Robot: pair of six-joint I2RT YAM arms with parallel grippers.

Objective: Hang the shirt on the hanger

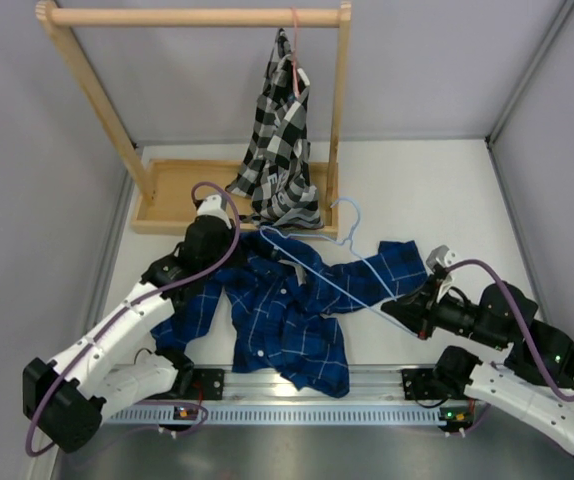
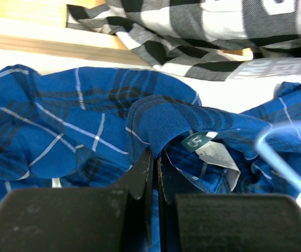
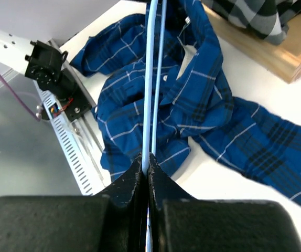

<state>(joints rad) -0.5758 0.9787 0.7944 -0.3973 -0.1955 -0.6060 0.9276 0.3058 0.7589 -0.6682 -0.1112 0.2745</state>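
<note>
The shirt (image 1: 287,320) is soft, matt cloth, all wrinkled. The hanger (image 3: 151,79) is thin, smooth wire. The rack (image 1: 197,16) is pale, smooth wood. The checked shirt (image 1: 282,140) is cloth too. The left hand (image 2: 154,173) and right hand (image 3: 145,168) look like dull black plastic.

The shirt (image 1: 287,320) lies on the counter (image 1: 427,180), in front of the rack (image 1: 167,197). Behind the shirt, a second shirt (image 1: 282,140) hangs from the rack's rail, its hem resting in the rack's base just beyond the shirt's collar. The hanger (image 3: 149,79) is held above the shirt's right half, hook toward the rack. My left claw (image 2: 154,157) sits at the shirt's rear left edge, pinching the collar. My right claw (image 3: 145,165) is just right of the shirt, clamped on the hanger's wire.
</note>
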